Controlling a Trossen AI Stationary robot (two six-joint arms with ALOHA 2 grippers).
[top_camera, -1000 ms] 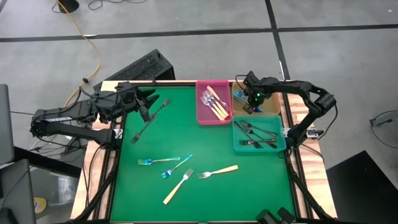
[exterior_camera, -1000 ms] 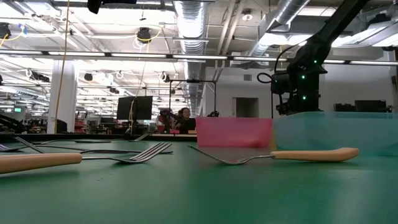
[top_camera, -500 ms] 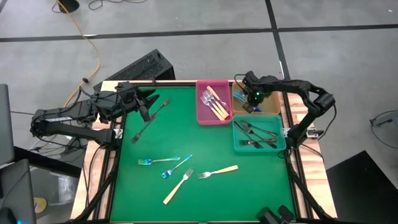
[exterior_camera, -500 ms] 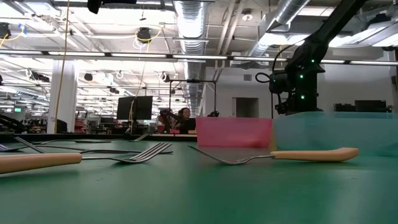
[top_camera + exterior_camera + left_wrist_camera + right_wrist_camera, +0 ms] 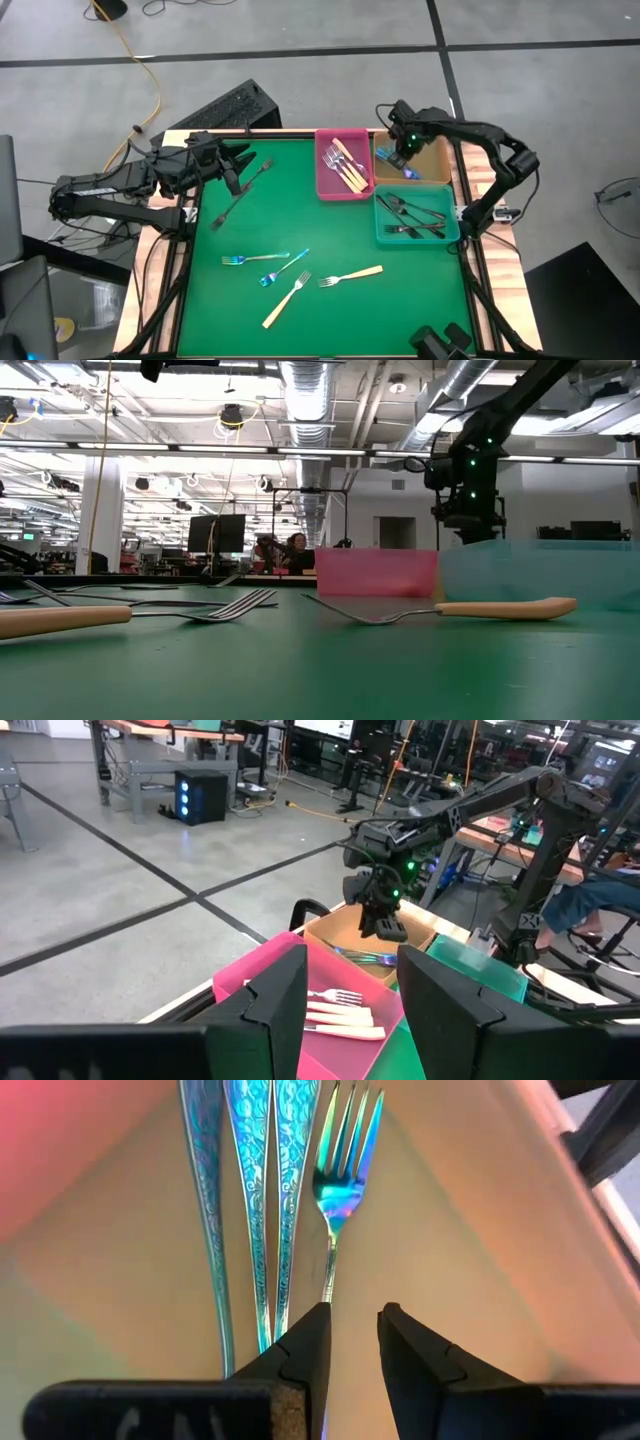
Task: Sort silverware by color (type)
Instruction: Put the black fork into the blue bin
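The left gripper hangs over the far left corner of the green mat, its fingers parted and empty, beside two black forks lying loose there. Nearer the front lie two blue forks and two tan-handled forks, all loose on the mat. Along the far edge stands a pink bin holding several tan-handled forks. Just right of it a tan bin holds blue forks laid side by side, and the right gripper hovers over it, its fingers a narrow gap apart with nothing between them. In front of the tan bin a teal bin holds black forks.
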